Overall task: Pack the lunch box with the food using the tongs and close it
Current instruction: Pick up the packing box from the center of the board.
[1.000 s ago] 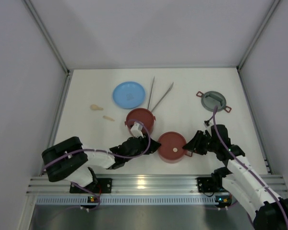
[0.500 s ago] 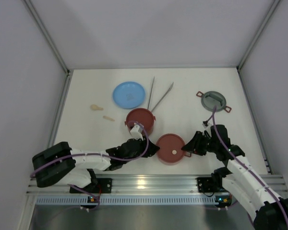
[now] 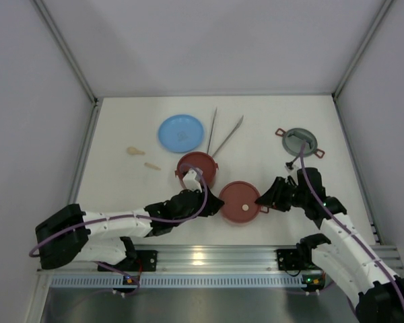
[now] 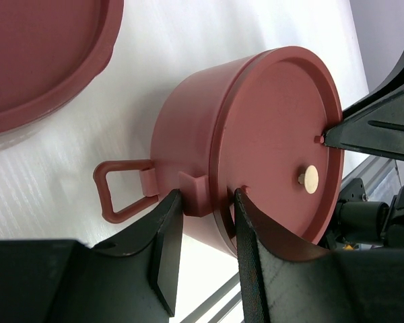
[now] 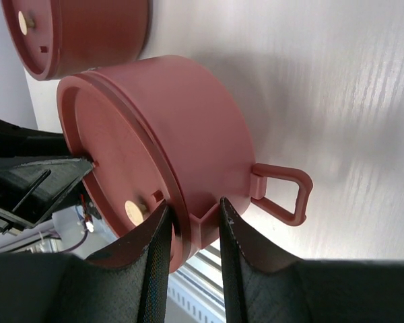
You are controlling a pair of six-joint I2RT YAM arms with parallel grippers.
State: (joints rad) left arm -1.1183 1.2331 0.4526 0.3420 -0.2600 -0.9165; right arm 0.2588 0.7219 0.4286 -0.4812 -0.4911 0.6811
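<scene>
Bowl (image 3: pixel 240 199) sits between left gripper (image 4: pixel 205 197) and right gripper (image 5: pixel 194 207), both clamped on it.

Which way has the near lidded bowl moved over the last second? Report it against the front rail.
Yes, slightly: the near lidded bowl has shifted away from the front rail, farther up the top view.

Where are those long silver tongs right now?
In the top view the tongs lie untouched at the far middle of the table, just right of the blue plate and beyond the rear red bowl.
</scene>
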